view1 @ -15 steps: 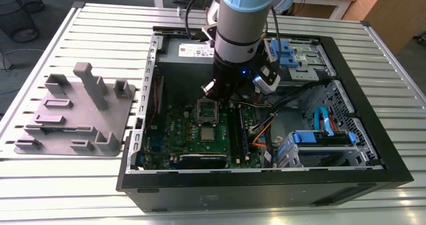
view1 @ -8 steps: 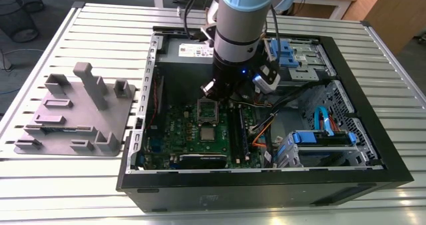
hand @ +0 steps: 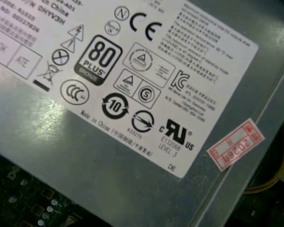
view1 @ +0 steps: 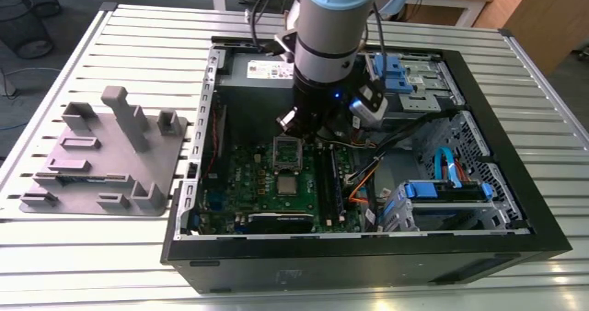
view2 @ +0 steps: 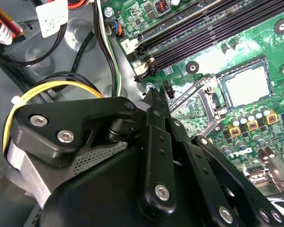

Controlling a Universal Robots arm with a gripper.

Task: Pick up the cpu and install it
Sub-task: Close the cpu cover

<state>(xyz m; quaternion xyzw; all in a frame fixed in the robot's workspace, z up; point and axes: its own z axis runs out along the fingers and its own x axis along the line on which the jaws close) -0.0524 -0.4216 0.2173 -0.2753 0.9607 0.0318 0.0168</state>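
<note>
The cpu [view1: 288, 184] is a small silvery square lying flat in its socket on the green motherboard [view1: 248, 180], inside the open computer case. In the second wrist view the cpu [view2: 247, 85] shows seated, with the hinged metal socket frame [view2: 195, 98] swung open beside it. That frame [view1: 287, 152] stands just behind the chip in the exterior view. My gripper [view1: 311, 133] hangs above the board's rear edge, behind the socket. Its black fingers [view2: 154, 113] meet at the gripper tip [view2: 150, 92], shut with nothing between them, and clear of the chip.
A grey plastic tray [view1: 101, 159] with upright posts lies on the slatted table at the exterior view's left. The grey power supply [hand: 132, 179] sits at the case's back. Yellow and black cables [view2: 61, 87], memory slots [view2: 203, 33] and blue drive bays [view1: 442, 190] crowd the gripper.
</note>
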